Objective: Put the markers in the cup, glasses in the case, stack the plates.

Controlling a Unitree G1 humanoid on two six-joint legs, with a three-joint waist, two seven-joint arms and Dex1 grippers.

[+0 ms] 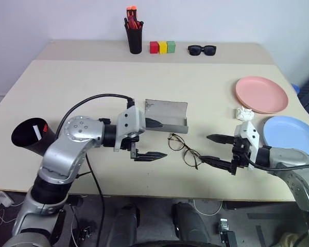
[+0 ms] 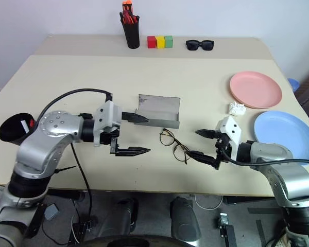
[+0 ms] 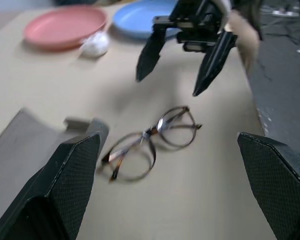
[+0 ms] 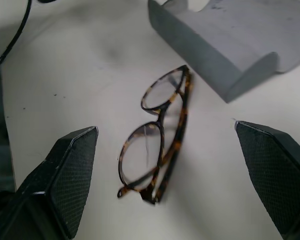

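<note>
Glasses (image 1: 184, 150) (seemingly folded) on table, between left gripper (image 1: 150, 139) and right gripper (image 1: 219, 151), both spread, empty.

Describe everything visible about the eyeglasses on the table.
The glasses are thin-rimmed, with a dark mottled tortoiseshell-looking frame and two clear rounded lenses joined by a slim bridge. The temples look folded behind the lenses. They lie flat on the beige table, just in front of the open grey case and apart from it. Nothing grips them: the open left gripper and open right gripper flank them without touching.
</note>
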